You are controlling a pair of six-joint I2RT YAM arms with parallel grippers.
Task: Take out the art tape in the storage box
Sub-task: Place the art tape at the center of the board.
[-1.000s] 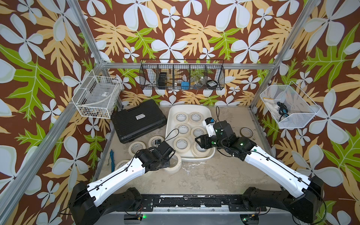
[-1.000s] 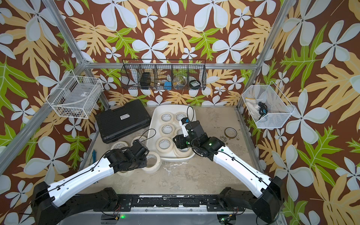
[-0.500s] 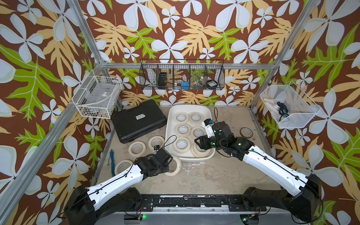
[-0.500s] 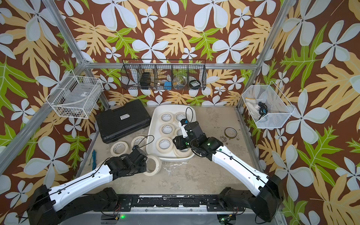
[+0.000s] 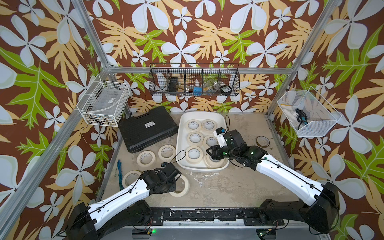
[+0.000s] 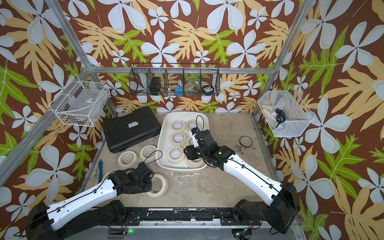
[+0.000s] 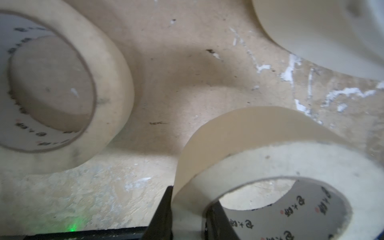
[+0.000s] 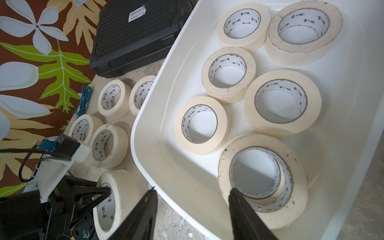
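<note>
The storage box [image 5: 199, 168] is a white tub at mid table, and several cream art tape rolls [image 5: 195, 138] lie flat inside it. My left gripper [image 5: 175, 182] is near the front left of the table. It is shut on the wall of one tape roll [image 5: 186, 185], which sits tilted low over the table. In the left wrist view one of the fingers [image 7: 164, 214] presses the outside of that roll [image 7: 270, 162]. My right gripper [image 8: 192, 195] is open over the box's near end [image 8: 158, 128], beside a stack of two rolls [image 8: 295, 187], holding nothing.
Four more rolls lie on the table left of the box [image 5: 146, 158], [image 5: 166, 152], [image 5: 131, 178]. A black hard case [image 5: 147, 128] sits at the back left, with a blue cord [image 5: 119, 172] by the left edge. A thin brown ring [image 5: 262, 141] lies to the right. Wire baskets [image 5: 102, 104] hang on the walls.
My left arm has drawn back toward the front of the table, carrying its roll away from the box. The right gripper has barely moved.
</note>
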